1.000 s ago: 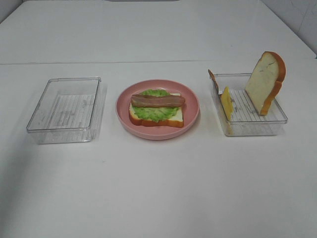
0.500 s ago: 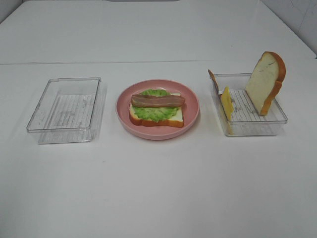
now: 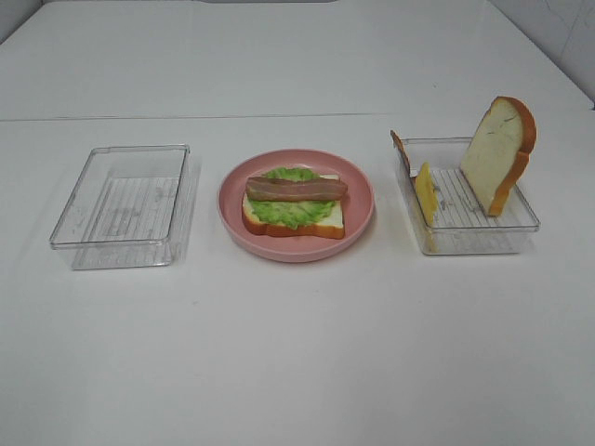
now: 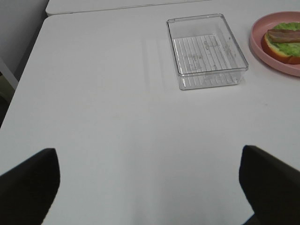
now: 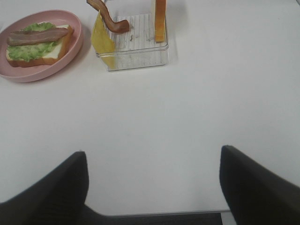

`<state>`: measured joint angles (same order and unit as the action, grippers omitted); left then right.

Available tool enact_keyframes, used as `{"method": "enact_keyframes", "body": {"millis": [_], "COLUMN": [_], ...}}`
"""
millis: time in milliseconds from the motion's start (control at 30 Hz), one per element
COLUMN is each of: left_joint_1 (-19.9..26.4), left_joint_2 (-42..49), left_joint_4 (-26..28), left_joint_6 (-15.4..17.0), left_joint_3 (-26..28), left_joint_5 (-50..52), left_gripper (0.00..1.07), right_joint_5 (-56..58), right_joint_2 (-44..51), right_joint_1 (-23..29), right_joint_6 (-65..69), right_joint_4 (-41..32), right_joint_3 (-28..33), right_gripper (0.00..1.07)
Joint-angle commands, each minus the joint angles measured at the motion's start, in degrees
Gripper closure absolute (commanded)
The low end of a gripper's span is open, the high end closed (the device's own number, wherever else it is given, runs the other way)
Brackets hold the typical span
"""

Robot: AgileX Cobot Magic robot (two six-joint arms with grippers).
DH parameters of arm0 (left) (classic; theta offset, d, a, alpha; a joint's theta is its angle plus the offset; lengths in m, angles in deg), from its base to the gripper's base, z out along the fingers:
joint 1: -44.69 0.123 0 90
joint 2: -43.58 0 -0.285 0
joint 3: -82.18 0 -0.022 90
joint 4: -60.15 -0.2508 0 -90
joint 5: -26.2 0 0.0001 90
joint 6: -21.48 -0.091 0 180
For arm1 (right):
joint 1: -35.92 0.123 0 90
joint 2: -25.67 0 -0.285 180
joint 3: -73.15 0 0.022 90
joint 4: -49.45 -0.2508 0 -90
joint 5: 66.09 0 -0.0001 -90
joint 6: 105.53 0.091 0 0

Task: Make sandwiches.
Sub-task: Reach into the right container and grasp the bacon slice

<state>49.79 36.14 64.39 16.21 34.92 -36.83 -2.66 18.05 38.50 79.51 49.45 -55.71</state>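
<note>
An open sandwich (image 3: 293, 204) lies on the pink plate (image 3: 361, 218) at mid-table: a bread slice, green lettuce and one bacon strip on top. In the clear tray (image 3: 469, 237) to its right, a bread slice (image 3: 497, 153) stands upright, a yellow cheese slice (image 3: 426, 193) leans on the near-left wall, and a bacon strip (image 3: 399, 146) hangs over the left rim. My left gripper (image 4: 147, 159) is open over bare table, well short of the empty tray (image 4: 206, 51). My right gripper (image 5: 153, 157) is open too, short of the food tray (image 5: 136, 58). Neither arm shows in the exterior high view.
An empty clear tray (image 3: 121, 243) stands left of the plate. The white table's left edge (image 4: 23, 79) shows in the left wrist view, and its near edge (image 5: 154, 213) in the right wrist view. A seam crosses the table behind the trays.
</note>
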Motion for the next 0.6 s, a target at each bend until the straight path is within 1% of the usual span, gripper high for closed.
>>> {"method": "enact_keyframes", "body": {"millis": [33,133,167,533,600], "left_joint_1": [-0.06,-0.06,-0.06,-0.06,-1.15], "left_joint_2": [0.86,0.86,0.86,1.03,1.03], "left_joint_4": [-0.80,-0.80,-0.74,-0.69,-0.69], "left_joint_6": [2.35,3.04,4.58,4.53,4.47], "left_joint_3": [-0.34,-0.34,-0.34,-0.34,-0.34], "left_joint_5": [1.26,1.26,1.38,1.38,1.38], "left_gripper": [0.12,0.12,0.12,0.13,0.13], "right_joint_5": [-0.46,-0.46,-0.46,-0.46,-0.52], "right_joint_2": [1.38,1.43,1.43,1.43,1.26], "right_joint_1": [0.00,0.00,0.00,0.00,0.00], "right_joint_6": [-0.29,-0.29,-0.29,-0.29,-0.29], "right_joint_4": [0.86,0.86,0.86,2.12,3.84], "right_joint_3": [0.17,0.17,0.17,0.17,-0.06], "right_gripper": [0.32,0.32,0.32,0.32,0.25]}}
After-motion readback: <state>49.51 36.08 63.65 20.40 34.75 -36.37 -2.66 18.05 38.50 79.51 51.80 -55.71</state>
